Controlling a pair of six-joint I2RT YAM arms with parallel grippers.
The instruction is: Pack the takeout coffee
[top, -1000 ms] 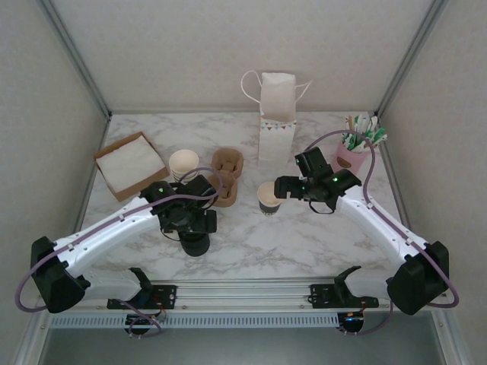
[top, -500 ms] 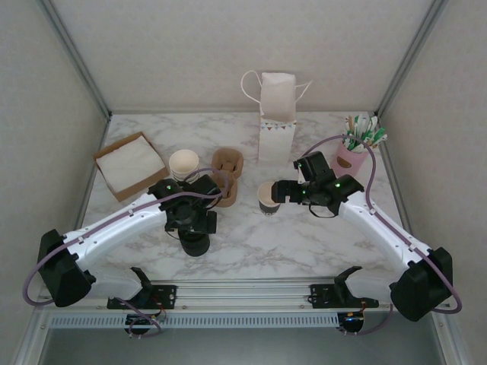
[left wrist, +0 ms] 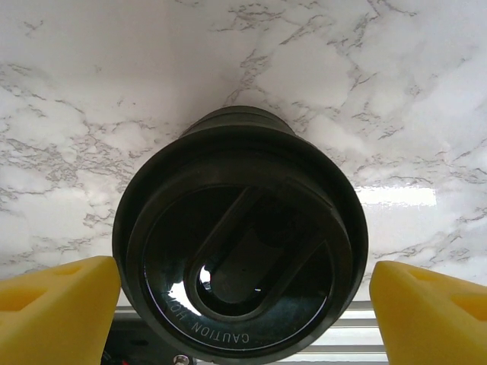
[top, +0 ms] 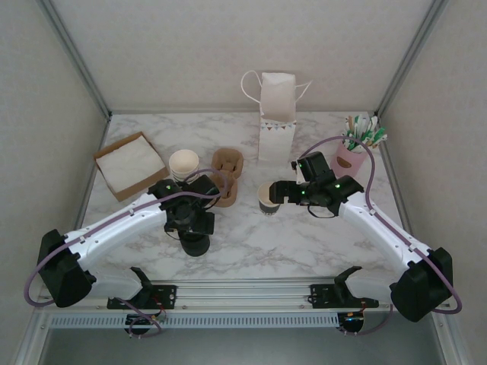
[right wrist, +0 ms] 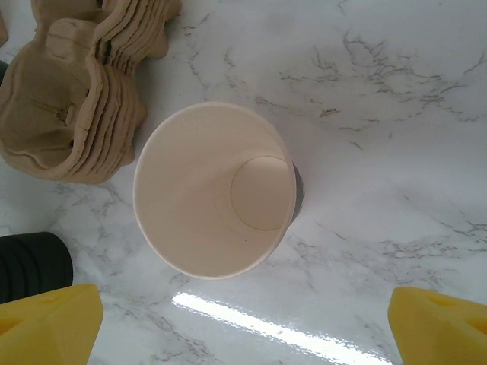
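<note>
The takeout coffee cup (top: 266, 199) is a small dark-walled paper cup standing upright mid-table, open-topped and empty inside (right wrist: 213, 190). My right gripper (top: 281, 193) hovers just right of it, open. In the right wrist view the cup lies ahead of the gripper (right wrist: 243, 327), not between the yellow pads (right wrist: 49, 323). My left gripper (top: 194, 226) hangs open over the squat black stack of lids (top: 194, 243). The top lid (left wrist: 240, 243) sits between the yellow pads (left wrist: 57, 304), close to the left one, with a gap at the right one.
A white paper bag (top: 277, 114) stands at the back. Brown cup carriers (top: 227, 173) and a stack of cream-rimmed cups (top: 183, 162) sit left of the cup. A napkin box (top: 129, 163) is far left. A pink pot of sticks (top: 354, 150) is far right.
My right gripper has moved left, closer to the cup. My left gripper has shifted slightly over the lid stack and its jaws have narrowed a little.
</note>
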